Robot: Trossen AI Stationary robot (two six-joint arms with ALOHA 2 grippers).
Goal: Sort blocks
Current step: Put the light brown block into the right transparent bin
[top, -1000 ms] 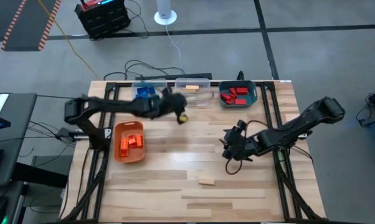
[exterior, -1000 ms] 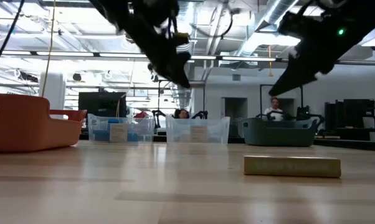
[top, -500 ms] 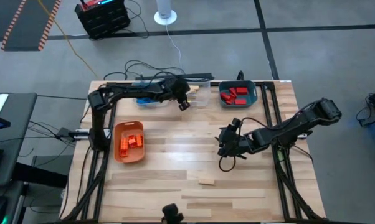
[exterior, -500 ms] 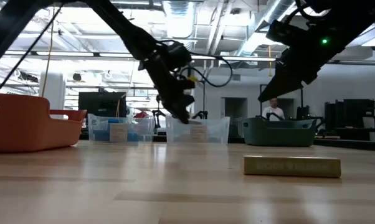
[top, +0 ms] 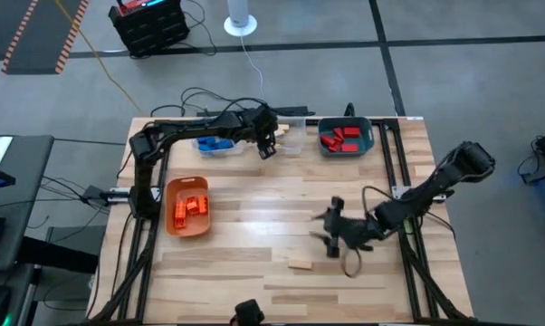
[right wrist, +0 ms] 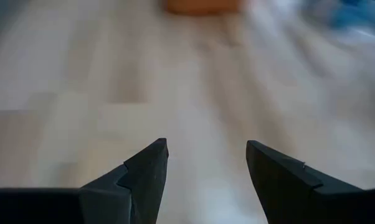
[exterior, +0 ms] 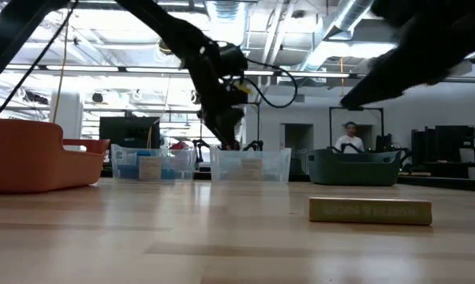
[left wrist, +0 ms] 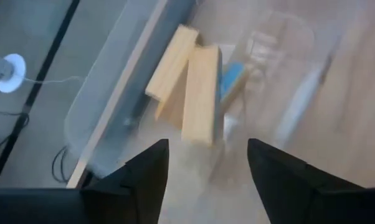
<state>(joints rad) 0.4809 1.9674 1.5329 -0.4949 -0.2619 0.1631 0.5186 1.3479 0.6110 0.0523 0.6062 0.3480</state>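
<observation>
Centrally, open right hand (top: 325, 232), near lone tan block (top: 299, 263)

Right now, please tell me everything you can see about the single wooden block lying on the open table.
The tan wooden block is a plain, pale rectangular piece lying flat on the wooden table, near the front edge and apart from all bins. In the low view it shows one long side face with faint markings too blurred to read. Nothing touches it. The right end effector hangs open nearby, to its right and slightly behind it.
</observation>
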